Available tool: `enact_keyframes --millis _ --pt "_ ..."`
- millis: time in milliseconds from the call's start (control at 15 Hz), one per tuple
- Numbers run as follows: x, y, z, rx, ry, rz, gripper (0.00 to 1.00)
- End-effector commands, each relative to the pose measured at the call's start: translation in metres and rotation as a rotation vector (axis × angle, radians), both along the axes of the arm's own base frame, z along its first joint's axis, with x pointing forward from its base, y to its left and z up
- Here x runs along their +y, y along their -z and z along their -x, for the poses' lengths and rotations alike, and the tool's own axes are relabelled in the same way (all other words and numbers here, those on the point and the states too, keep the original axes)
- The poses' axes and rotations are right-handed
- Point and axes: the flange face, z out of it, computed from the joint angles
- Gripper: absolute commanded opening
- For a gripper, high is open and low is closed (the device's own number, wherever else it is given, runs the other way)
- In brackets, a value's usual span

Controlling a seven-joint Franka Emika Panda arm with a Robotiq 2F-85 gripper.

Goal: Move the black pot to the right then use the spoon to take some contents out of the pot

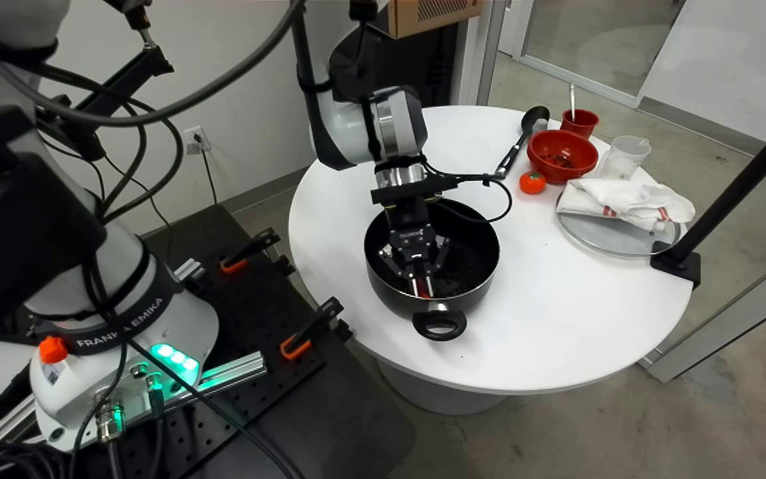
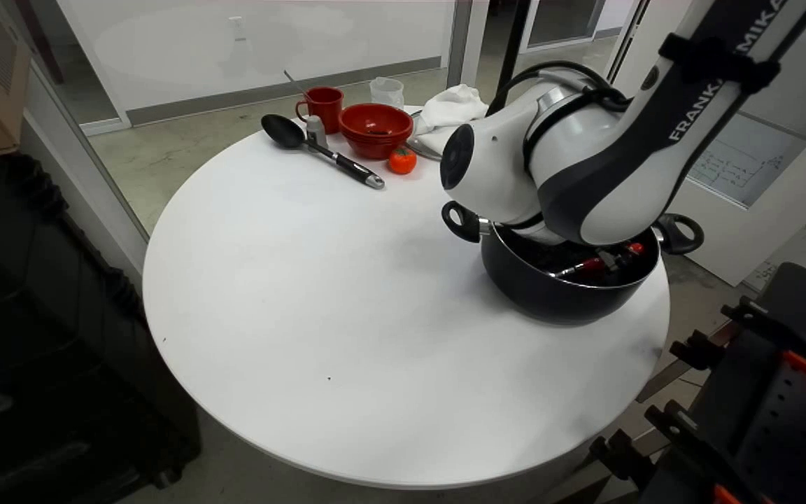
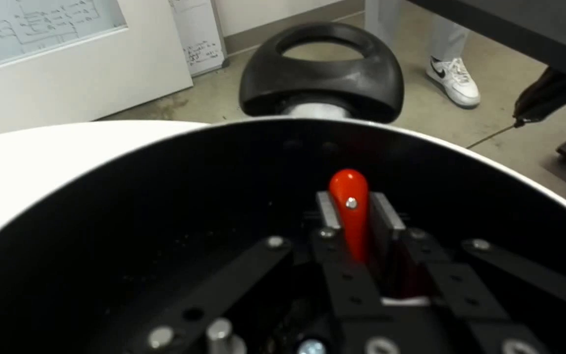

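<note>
The black pot [image 1: 389, 296] stands upright on the white round table, near the robot's side, and shows in both exterior views. My gripper [image 3: 355, 210] reaches down inside it, beneath the rim. Between its two fingertips sits the red handle of the spoon [image 3: 354, 226], and the jaws are shut on it. In an exterior view the spoon [image 2: 592, 264] lies slanted within the pot, with a metallic neck running toward the near wall. Its head is hidden by that wall. A few dark specks show on the pot's floor; the contents are too dark to make out.
Across the table are a black long-handled utensil [image 2: 333, 159], a small shaker [image 2: 315, 131], a red mug [image 2: 324, 108], stacked red bowls [image 2: 377, 133] and a tomato [image 2: 402, 160]. A clear cup [image 1: 626, 156] and a glass lid [image 1: 602, 239] under a white towel [image 1: 629, 199] stand alongside.
</note>
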Motion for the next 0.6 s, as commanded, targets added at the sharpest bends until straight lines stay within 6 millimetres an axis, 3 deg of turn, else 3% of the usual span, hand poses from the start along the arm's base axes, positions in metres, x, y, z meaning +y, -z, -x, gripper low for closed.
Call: enact_keyframes --millis 0,533 --pt "-0.007 0.001 -0.008 0.016 0.082 -0.107 0.05" --pt "-0.015 -0.024 -0.024 -0.006 0.217 -0.21 0.05"
